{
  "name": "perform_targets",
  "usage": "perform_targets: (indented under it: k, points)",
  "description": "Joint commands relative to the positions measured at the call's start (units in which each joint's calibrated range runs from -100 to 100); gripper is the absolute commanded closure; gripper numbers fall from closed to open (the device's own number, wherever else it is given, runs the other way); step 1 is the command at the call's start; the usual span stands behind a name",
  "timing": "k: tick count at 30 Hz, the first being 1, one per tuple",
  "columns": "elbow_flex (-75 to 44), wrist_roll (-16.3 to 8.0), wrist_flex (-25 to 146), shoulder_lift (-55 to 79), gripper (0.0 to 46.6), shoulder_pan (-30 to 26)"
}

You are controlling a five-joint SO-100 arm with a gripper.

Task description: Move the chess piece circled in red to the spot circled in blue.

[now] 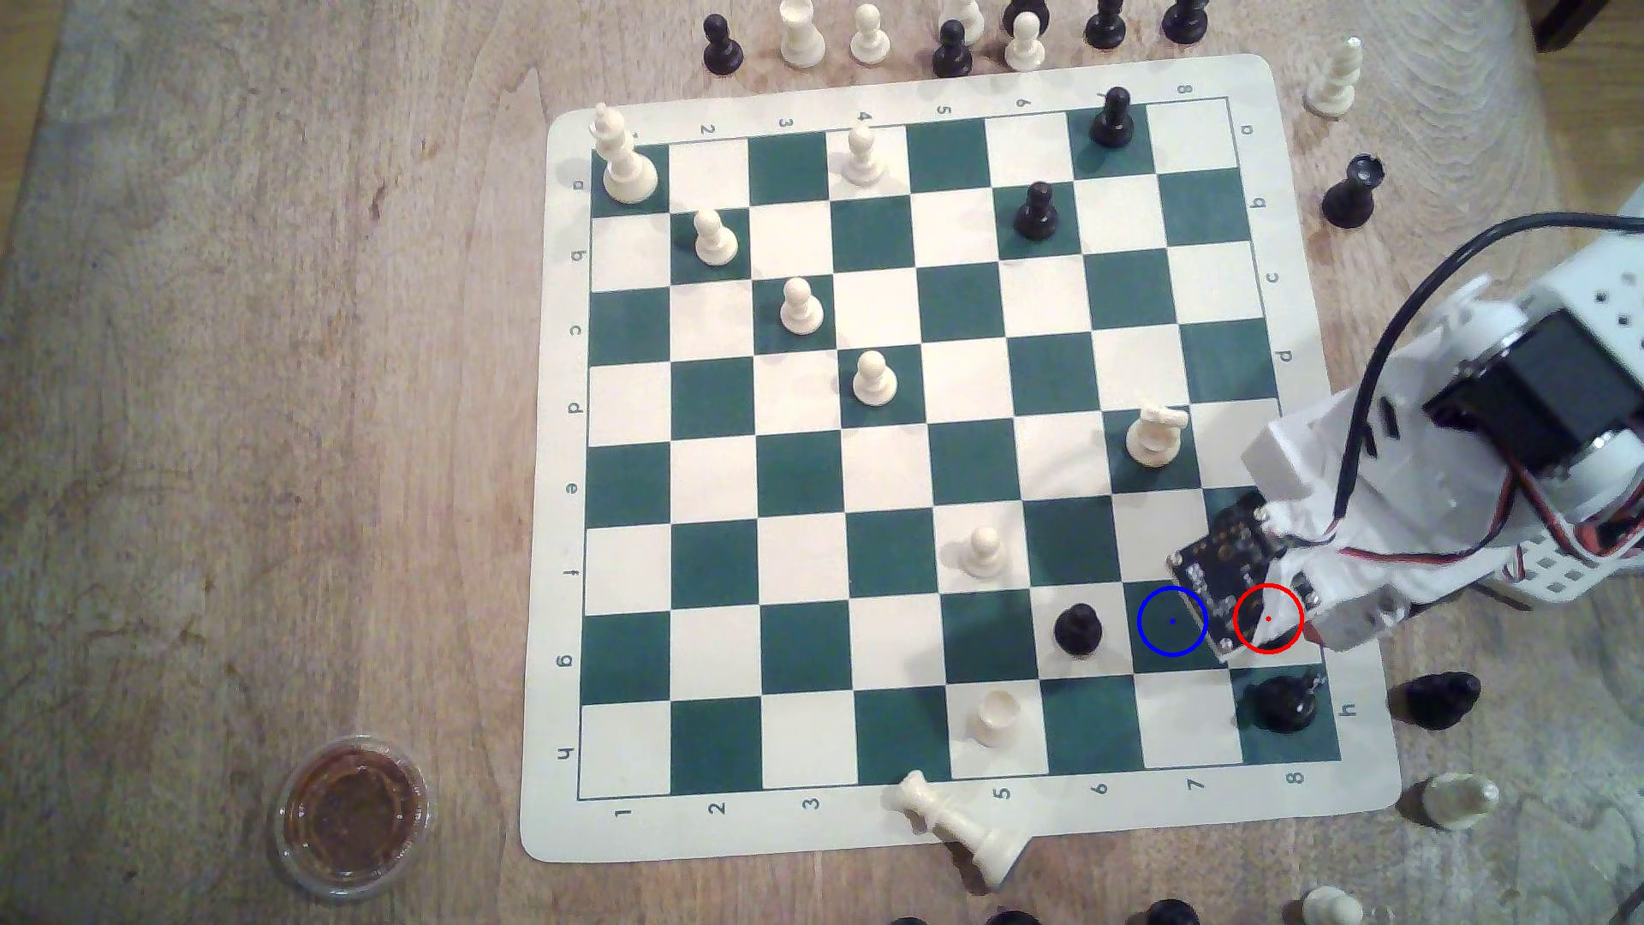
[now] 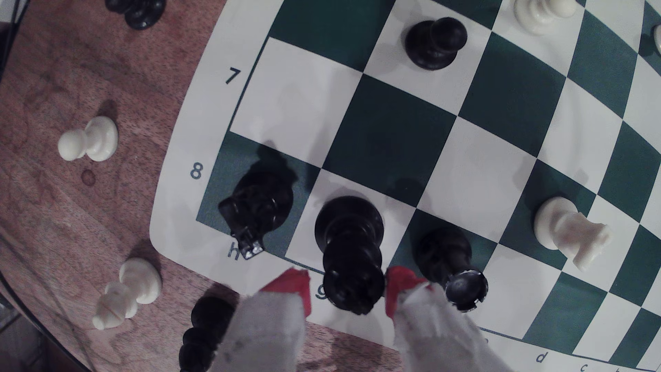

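the white gripper with red-padded tips [image 2: 347,289] has its jaws spread narrowly either side of the glossy black tall chess piece [image 2: 348,246], not yet pinching, on the red-ringed cream square. closing off-centre could topple it into the black rook [image 2: 449,255] just beside, or the spiky-topped black piece [image 2: 259,205]. beyond, the blue-ringed dark green square [image 1: 1172,622] waits, black pawn [image 1: 1078,630] adjacent

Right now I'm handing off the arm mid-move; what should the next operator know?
Gripper: open, its red-tipped fingers either side of the chess piece's top, not clamped.
Chess piece: upright on the red-ringed cream square, not lifted.
Spot: the blue-ringed green square, bare, next to it on the exterior view's left.
Neighbours: black rook and black knight close by.
Left: close, lift, set down, release.
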Motion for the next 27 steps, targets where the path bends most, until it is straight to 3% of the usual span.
perform_targets:
  k: [1, 10, 19, 27]
  points:
    - [-0.2, -0.2, -1.5, 0.9, 37.0, -0.6]
    - [-0.3, -0.2, -2.0, 0.8, 38.0, -0.4]
    - [-1.0, -0.2, -0.6, 0.8, 42.6, -0.9]
    - [-14.1, -1.0, 8.5, 2.5, 42.8, 0.4]
